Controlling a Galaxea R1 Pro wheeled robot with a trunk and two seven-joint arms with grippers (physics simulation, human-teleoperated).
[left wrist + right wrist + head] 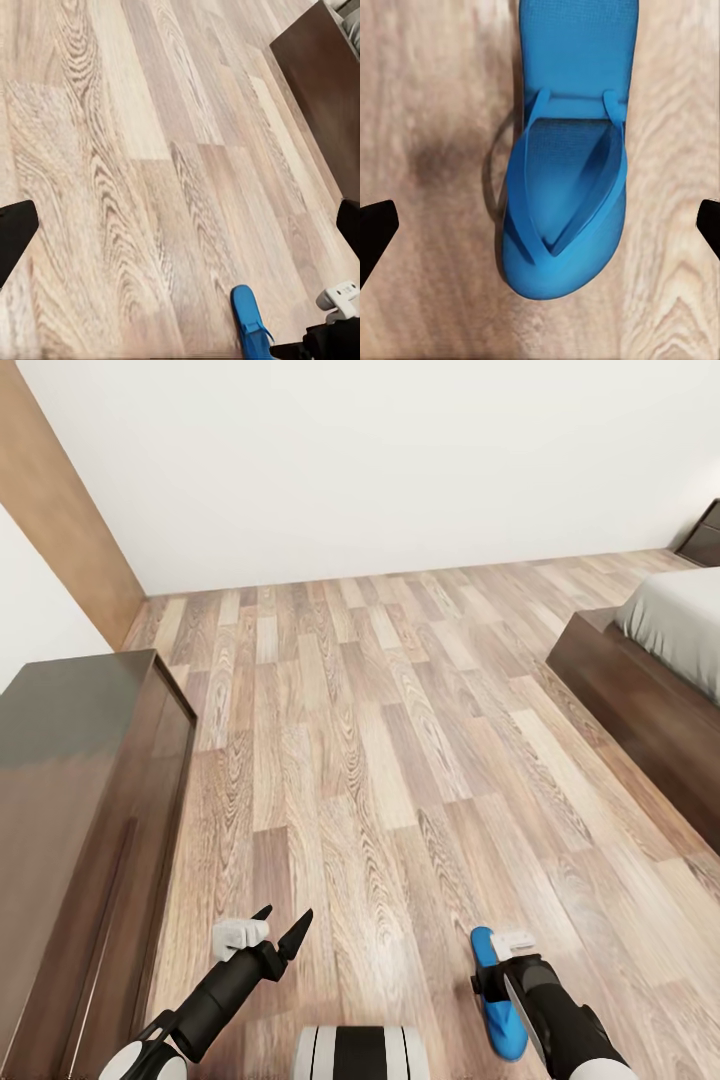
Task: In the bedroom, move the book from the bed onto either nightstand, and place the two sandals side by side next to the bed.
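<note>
One bright-blue sandal (pixel 504 1032) lies flat on the wood-plank floor, partly under my right gripper (pixel 490 982). In the right wrist view the sandal (pixel 566 187) lies straps up directly below the right gripper (pixel 540 229), whose fingers (pixel 375 232) stand wide apart, open, not touching it. My left gripper (pixel 285 916) hangs open over bare floor to the left; its wrist view catches the sandal (pixel 250 319) too. The bed (pixel 680 622) with its dark frame (pixel 630 705) is at the right. The book is out of view.
A long dark-brown dresser (pixel 70 780) stands close on my left. A small dark cabinet (pixel 704 536) sits by the far wall beyond the bed. Plank floor (pixel 380 690) stretches from me to the white wall. The bed frame's corner (pixel 322 90) shows in the left wrist view.
</note>
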